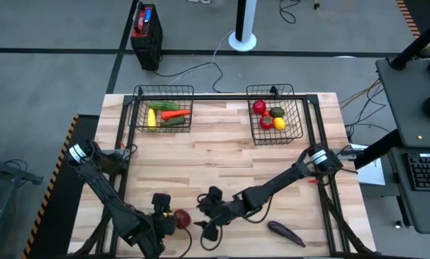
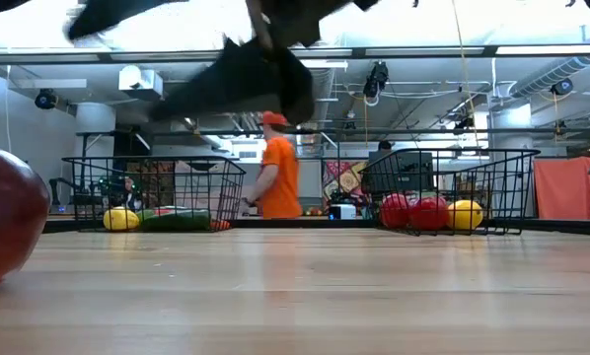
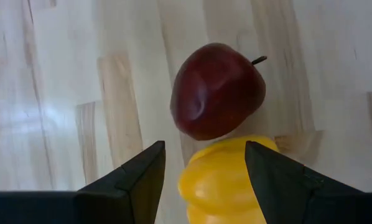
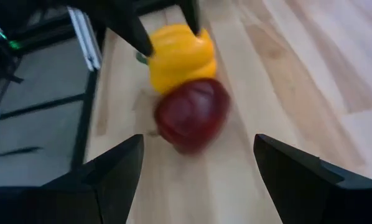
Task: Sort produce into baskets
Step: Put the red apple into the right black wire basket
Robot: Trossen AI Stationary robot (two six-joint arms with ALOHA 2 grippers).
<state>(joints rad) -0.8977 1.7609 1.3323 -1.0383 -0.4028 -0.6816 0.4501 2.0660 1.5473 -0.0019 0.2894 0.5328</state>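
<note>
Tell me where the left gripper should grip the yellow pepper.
Across its ribbed body, coming from above. The left gripper is open and straddles the yellow pepper; the red apple touches its far end, so avoid that end.

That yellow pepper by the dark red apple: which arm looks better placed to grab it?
Probably the left. The left gripper is open with its fingers either side of the yellow pepper. The right gripper, also open, faces the apple from farther off.
</note>
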